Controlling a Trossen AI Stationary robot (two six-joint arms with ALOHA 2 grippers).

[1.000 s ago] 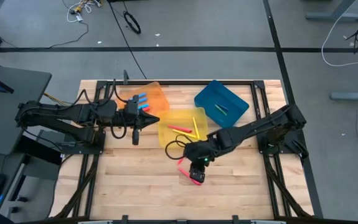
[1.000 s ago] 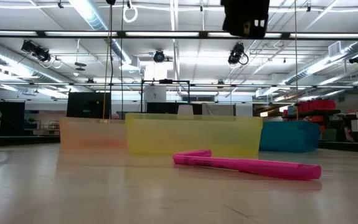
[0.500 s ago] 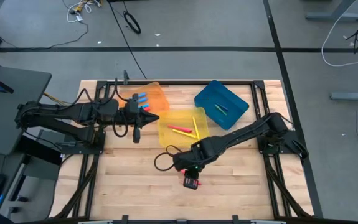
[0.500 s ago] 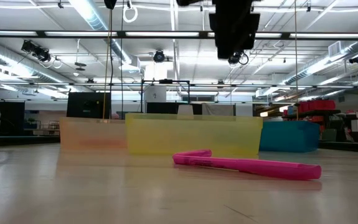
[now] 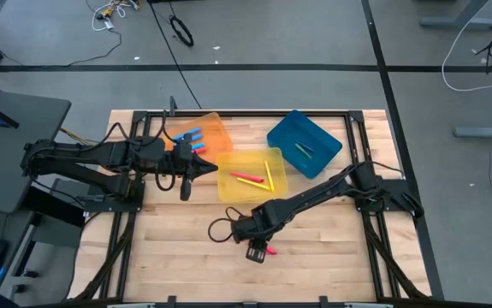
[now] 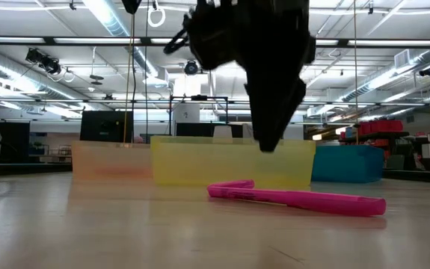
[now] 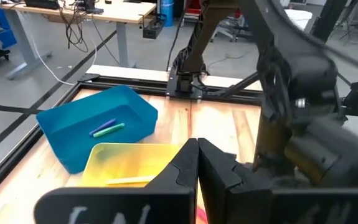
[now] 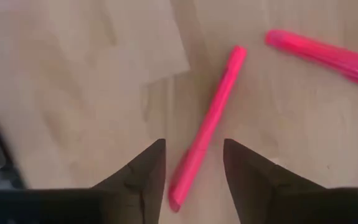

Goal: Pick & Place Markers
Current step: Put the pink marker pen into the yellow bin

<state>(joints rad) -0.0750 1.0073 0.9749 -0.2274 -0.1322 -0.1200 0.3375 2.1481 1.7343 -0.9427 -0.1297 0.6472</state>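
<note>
Over bare wood near the table's front: right gripper (image 8: 191, 163), fingers apart, straddling a pink marker (image 8: 207, 127) lying flat | second pink marker (image 8: 320, 52) just beside | left gripper (image 5: 186, 184) beside the orange tray (image 5: 215, 130), fingers together, holding nothing.

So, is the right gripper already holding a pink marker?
No, the right gripper is open, with its fingers on either side of a pink marker that lies flat on the table.
</note>
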